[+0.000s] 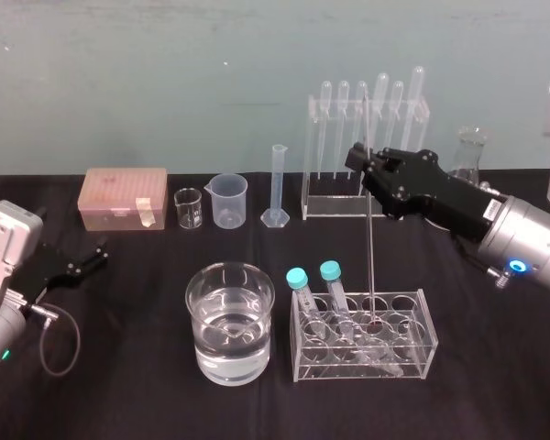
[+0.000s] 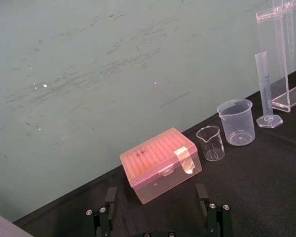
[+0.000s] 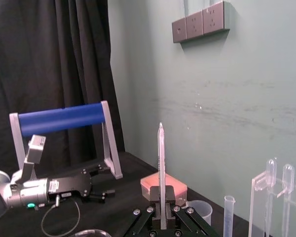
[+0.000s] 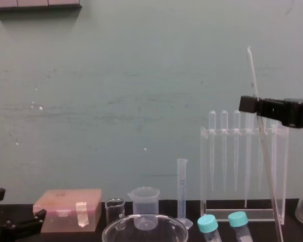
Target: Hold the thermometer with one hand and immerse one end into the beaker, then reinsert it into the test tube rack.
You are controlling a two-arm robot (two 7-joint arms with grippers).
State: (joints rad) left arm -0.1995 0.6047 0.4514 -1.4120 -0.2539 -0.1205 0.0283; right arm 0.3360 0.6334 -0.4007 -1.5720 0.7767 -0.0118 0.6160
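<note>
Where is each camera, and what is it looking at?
Head view: on the head, looking down at the table; right tool grips the thermometer, left tool lies open at left.
Chest view: lower, looking across at the pipette rack; right tool juts in from the right.
Left wrist view: on the left arm, facing the pink box; its own fingers show.
Right wrist view: on the right arm, looking up the thermometer; left tool beyond.
Head and chest views both show the beaker.

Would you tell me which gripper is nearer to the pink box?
Left. The left gripper is open just in front of the pink box; the right gripper, clamped on the thermometer, is far off by the test tube rack.
</note>
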